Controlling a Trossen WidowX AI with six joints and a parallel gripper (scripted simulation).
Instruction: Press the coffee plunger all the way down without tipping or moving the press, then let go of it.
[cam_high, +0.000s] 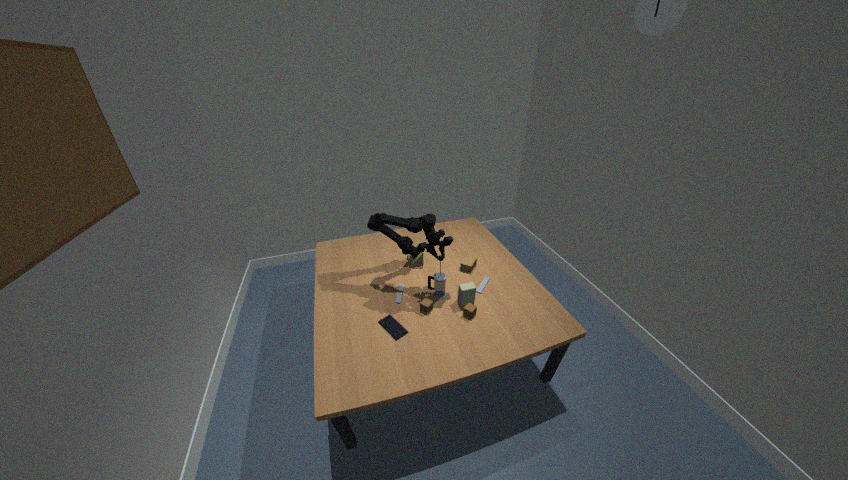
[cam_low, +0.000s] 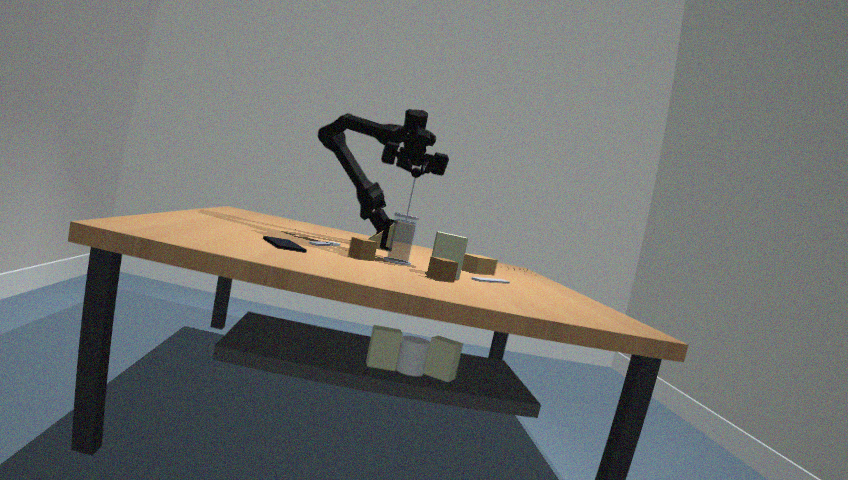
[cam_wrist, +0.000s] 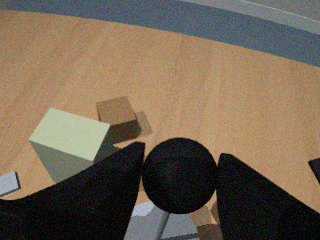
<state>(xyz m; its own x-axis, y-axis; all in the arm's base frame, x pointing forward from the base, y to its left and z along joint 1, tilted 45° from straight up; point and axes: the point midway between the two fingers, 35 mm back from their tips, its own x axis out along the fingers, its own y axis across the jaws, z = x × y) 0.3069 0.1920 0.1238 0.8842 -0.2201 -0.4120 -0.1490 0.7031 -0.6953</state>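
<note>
The coffee press (cam_high: 439, 284) (cam_low: 401, 240) stands upright on the table, a clear cylinder with a grey lid; its black handle shows in the top view. Its thin plunger rod (cam_high: 440, 267) (cam_low: 411, 196) (cam_wrist: 162, 225) rises high above the lid. My gripper (cam_high: 441, 257) (cam_low: 416, 172) (cam_wrist: 181, 158) is shut on the round black plunger knob (cam_wrist: 180, 176) at the top of the rod, with one finger on each side of it. In the wrist view the knob hides part of the press below.
A pale green box (cam_high: 466, 293) (cam_low: 450, 246) (cam_wrist: 72, 132) stands near the press. Small brown blocks (cam_high: 469, 310) (cam_low: 362, 248) (cam_wrist: 116, 112) lie around it. A dark flat slab (cam_high: 392, 327) (cam_low: 284, 243) and a light strip (cam_high: 483, 284) (cam_low: 490, 280) lie on the table (cam_high: 368, 374).
</note>
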